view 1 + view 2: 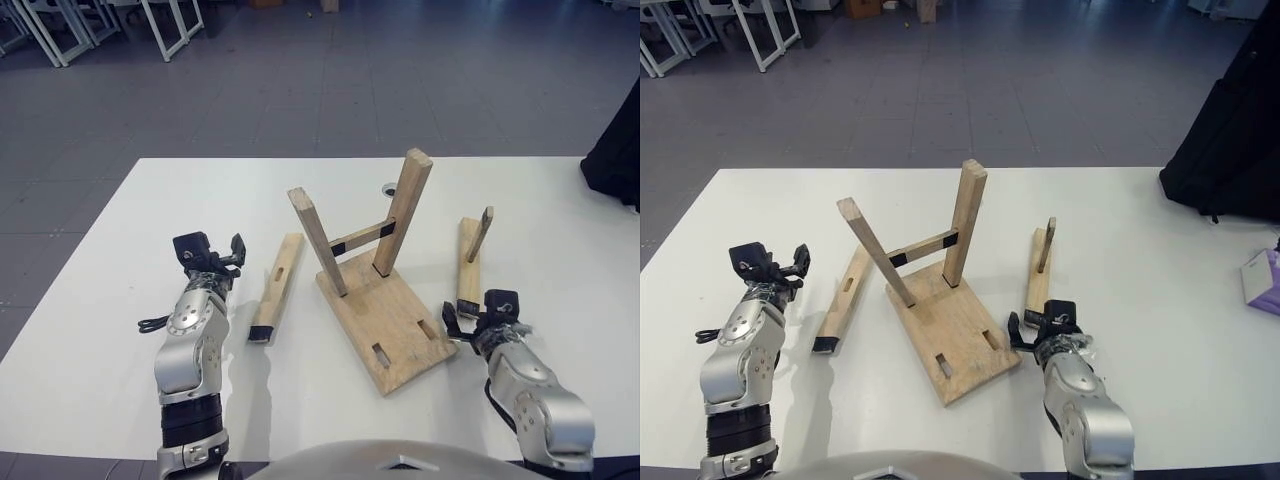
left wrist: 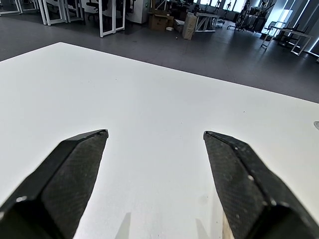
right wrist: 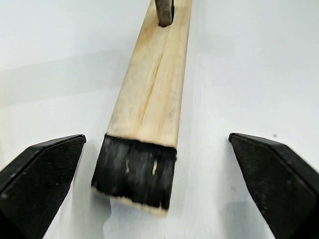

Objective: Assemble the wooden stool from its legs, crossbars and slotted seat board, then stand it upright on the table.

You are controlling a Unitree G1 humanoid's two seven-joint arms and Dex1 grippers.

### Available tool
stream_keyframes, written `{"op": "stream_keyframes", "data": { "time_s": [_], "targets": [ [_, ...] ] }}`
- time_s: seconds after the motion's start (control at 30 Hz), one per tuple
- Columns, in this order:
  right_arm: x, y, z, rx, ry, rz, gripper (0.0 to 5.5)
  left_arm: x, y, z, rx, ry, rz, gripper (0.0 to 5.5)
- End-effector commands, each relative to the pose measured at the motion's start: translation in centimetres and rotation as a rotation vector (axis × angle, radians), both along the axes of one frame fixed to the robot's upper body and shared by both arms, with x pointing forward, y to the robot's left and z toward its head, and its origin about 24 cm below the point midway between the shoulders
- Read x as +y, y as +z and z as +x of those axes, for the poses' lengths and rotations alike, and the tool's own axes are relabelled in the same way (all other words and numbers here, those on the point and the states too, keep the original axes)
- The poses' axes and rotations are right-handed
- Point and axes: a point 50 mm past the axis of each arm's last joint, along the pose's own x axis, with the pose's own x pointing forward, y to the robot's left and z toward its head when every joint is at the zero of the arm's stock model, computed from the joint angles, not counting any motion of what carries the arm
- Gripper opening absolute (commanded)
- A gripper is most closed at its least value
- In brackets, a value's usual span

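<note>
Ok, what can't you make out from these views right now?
Head views: whether the two standing legs sit fully in the board; their own bases hide the joints.
Right wrist view: the right leg's far end and its crossbar, cut by the edge.
Head views: round thing beyond the legs, too small to identify.

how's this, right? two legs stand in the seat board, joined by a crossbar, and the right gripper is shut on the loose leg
No: the right gripper is open, its fingers apart on either side of the end of the loose leg, as the right wrist view shows. The rest holds.
</note>
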Motion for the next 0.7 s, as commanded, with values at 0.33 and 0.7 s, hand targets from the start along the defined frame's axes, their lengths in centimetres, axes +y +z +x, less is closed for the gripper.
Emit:
{"op": "stream_keyframes", "data": {
  "time_s": [0.33, 0.7],
  "targets": [
    [-4.9, -5.1, -3.7, 0.291, 0.011, -0.160, 3.07, -0.8, -0.2, 0.5, 0.015, -0.006, -0.020, 3.55],
    [-6.6, 0.2, 1.9, -0.020, 0.114, -0.173, 2.08, -1.1, 1.7, 0.8, -0.023, -0.214, -0.149, 3.55]
  ]
}}
